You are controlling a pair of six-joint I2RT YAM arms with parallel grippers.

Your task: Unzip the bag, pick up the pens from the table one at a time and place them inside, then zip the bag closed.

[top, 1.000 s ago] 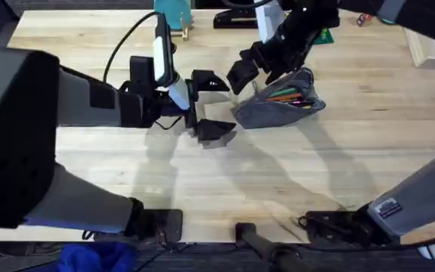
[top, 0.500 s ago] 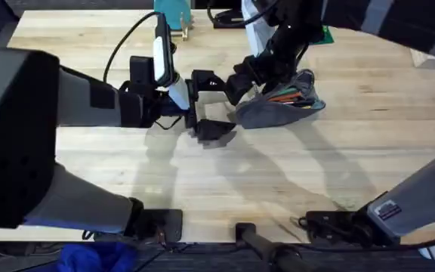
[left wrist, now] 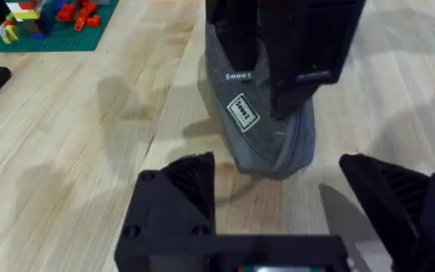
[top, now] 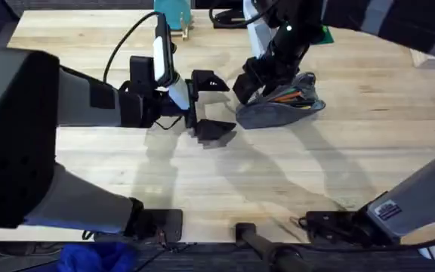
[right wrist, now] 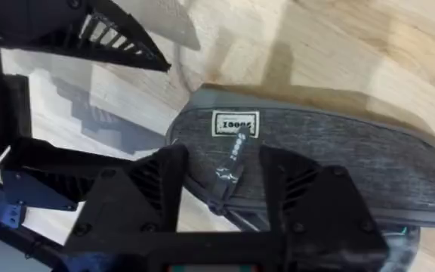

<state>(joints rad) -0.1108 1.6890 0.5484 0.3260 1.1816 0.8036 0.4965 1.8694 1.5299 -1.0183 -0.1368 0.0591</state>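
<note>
Bag (top: 282,107): grey-blue, on the bench (top: 225,174) right of centre; overhead view shows coloured pens (top: 287,94) inside its open top. Right gripper (right wrist: 217,185): fingers spread astride the zipper pull (right wrist: 232,155), possibly touching. Left gripper (left wrist: 278,196): fingers spread, just left of the bag.

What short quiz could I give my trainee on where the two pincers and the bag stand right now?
1. True or false: the left pincer is shut on the bag.
2. What lies between the fingers of the right pincer? A: the zipper pull. B: a stapler. C: a toy brick.
3. In the overhead view, what shows inside the bag's opening?

Key: 1 false, it is open with its tips just short of the bag's end. 2 A. 3 coloured pens.
</note>
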